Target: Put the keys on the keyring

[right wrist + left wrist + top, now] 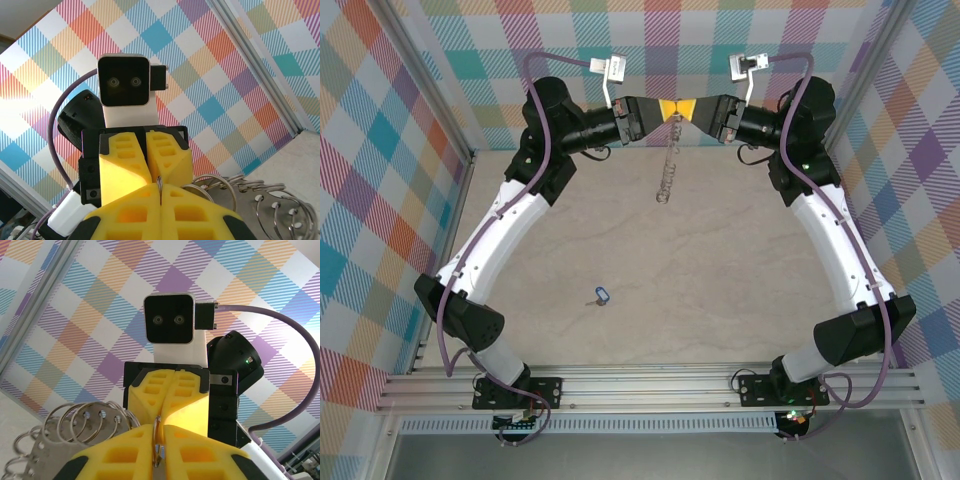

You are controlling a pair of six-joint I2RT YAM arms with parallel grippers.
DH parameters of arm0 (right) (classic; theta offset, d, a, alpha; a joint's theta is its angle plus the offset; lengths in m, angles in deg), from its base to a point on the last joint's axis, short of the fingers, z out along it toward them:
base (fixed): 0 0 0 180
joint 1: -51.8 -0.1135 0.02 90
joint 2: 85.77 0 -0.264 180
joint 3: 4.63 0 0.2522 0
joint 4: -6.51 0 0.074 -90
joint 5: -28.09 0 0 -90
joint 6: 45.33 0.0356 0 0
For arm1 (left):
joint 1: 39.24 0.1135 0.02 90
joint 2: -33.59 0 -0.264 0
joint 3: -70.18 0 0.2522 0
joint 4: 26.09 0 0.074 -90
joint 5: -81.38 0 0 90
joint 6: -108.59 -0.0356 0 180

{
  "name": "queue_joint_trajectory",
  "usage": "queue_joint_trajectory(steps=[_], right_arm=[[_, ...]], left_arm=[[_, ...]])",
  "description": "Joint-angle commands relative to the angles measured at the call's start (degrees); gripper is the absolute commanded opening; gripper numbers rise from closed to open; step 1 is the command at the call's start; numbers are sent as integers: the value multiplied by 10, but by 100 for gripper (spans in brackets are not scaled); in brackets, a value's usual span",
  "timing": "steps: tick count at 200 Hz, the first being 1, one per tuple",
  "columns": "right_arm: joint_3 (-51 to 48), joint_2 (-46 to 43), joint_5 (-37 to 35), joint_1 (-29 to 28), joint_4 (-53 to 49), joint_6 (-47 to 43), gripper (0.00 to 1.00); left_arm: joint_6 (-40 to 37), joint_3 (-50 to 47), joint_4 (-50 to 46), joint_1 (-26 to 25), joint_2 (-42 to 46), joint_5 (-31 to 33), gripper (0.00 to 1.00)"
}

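Keyring (665, 168): pinched at its upper rim where the two sets of fingers meet tip to tip; hanging straight down beneath them, apparently clear of the table (750, 250); small loops (87, 421) fanned out just beside the left fingertips.
Key (601, 296): blue-tagged, lying flat on the table, well apart from both sets of fingers, back toward the arm bases and a little to the left arm's side; not yet picked up.
Left fingers (667, 107): still closing around the thin wire of the rim, pads not yet pressed against it; holding nothing yet.
Right fingers (687, 107): fully closed on the same rim from the opposite side, tips facing the left ones, touching or nearly so.
Step in hand: judged a shared hold being formed on the ring, raised off the table, before any threading.
Next move: calls for one set of fingers to keep the ring steady while the other lets go, drops to the key and takes it by the tag, leaving the key's hole free.
Risk: thin rim likely to swing or slip once held from one side only.
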Motion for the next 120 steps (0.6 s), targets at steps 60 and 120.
queue_joint_trajectory(steps=[60, 120], right_arm=[[-2, -1, -20, 5, 34, 12, 0], [1, 6, -33, 6, 25, 26, 24]], left_arm=[[25, -3, 59, -5, -4, -37, 10], [-1, -21, 48, -6, 6, -16, 0]])
